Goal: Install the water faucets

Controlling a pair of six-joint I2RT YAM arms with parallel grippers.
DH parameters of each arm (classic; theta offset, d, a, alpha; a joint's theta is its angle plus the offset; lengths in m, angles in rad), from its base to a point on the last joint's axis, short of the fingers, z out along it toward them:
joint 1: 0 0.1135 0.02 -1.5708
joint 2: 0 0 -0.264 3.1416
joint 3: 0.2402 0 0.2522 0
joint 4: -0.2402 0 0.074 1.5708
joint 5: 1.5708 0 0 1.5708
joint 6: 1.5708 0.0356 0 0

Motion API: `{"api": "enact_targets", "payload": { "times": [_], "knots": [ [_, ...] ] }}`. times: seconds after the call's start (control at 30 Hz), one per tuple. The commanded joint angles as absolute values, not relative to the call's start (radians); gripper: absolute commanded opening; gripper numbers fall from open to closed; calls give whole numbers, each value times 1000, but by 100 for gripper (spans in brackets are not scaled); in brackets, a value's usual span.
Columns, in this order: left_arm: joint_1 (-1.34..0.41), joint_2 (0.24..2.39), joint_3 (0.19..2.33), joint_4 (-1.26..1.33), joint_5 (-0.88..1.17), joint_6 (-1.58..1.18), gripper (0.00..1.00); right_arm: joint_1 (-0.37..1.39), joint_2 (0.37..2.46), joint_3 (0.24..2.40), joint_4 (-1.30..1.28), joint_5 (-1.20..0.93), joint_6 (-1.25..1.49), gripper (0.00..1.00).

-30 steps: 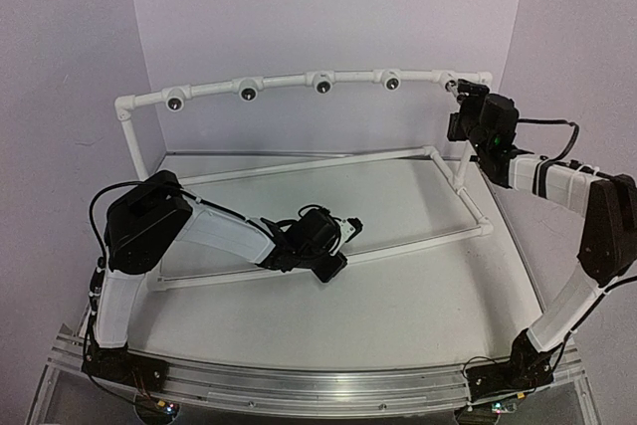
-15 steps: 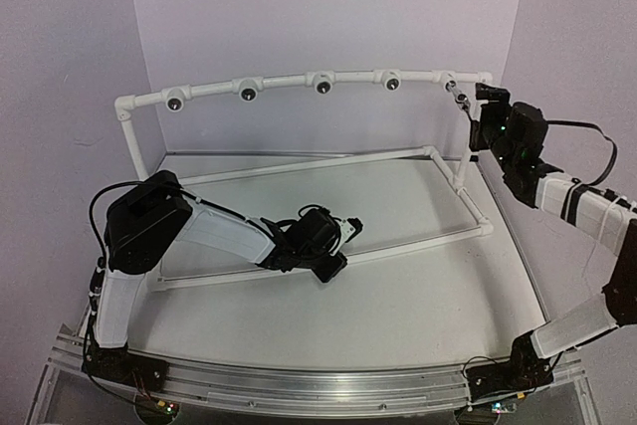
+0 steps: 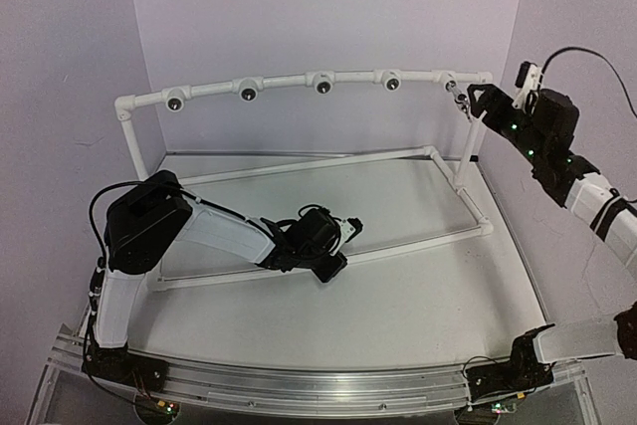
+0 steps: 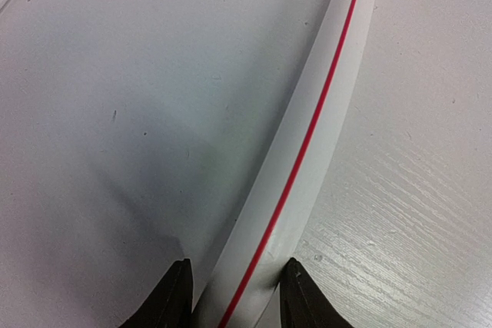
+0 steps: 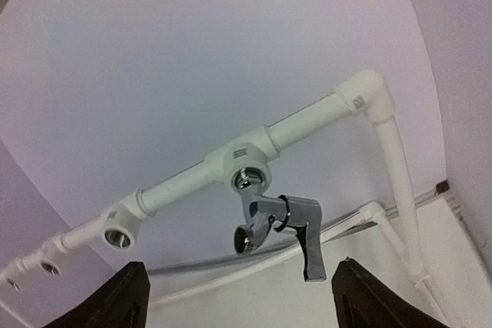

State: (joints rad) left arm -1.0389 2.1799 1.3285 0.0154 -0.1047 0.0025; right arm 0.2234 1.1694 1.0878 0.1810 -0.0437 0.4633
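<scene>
One silver water faucet (image 5: 273, 224) hangs screwed into the rightmost white fitting (image 5: 244, 163) of the top rail, handle pointing down; it shows tiny in the top view (image 3: 458, 97). My right gripper (image 5: 238, 282) is open, its fingers wide apart below the faucet and clear of it. From above, the right gripper (image 3: 480, 99) hovers just right of that fitting. My left gripper (image 4: 237, 266) is shut on the frame's bottom pipe (image 4: 323, 105), white with a red stripe, with a finger pressed on each side. The left gripper (image 3: 336, 241) lies low on the table.
The white pipe frame has a top rail (image 3: 284, 80) carrying several fittings with dark open holes (image 3: 249, 92), one of them seen close (image 5: 119, 228). A corner post (image 5: 396, 182) stands right of the faucet. The side walls are close.
The right gripper has drawn back to the right and upward, away from the faucet, which stays in its fitting. The left arm has not moved.
</scene>
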Motion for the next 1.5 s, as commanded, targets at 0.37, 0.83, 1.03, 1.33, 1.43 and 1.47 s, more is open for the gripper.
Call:
{"api": "enact_targets", "payload": {
  "times": [0.37,0.83,1.03,1.33,1.43,1.47],
  "knots": [
    [-1067,2340,1210,-374,20,-124,0,221,1350,1224,139,-114,-781,73],
    [-1068,2343,1213,-376,23,-123,0,218,1430,1287,238,-40,-709,54],
    [-1068,2347,1215,-376,25,-121,0,219,1457,1331,235,-73,-565,44],
    [-1068,2346,1215,-381,26,-118,0,219,1459,1295,235,-77,-436,31],
    [-1068,2347,1218,-383,25,-119,0,220,1469,1304,235,-81,-392,30],
    [-1067,2347,1219,-384,26,-118,0,220,1470,1306,235,-85,-383,30]
  ]
}}
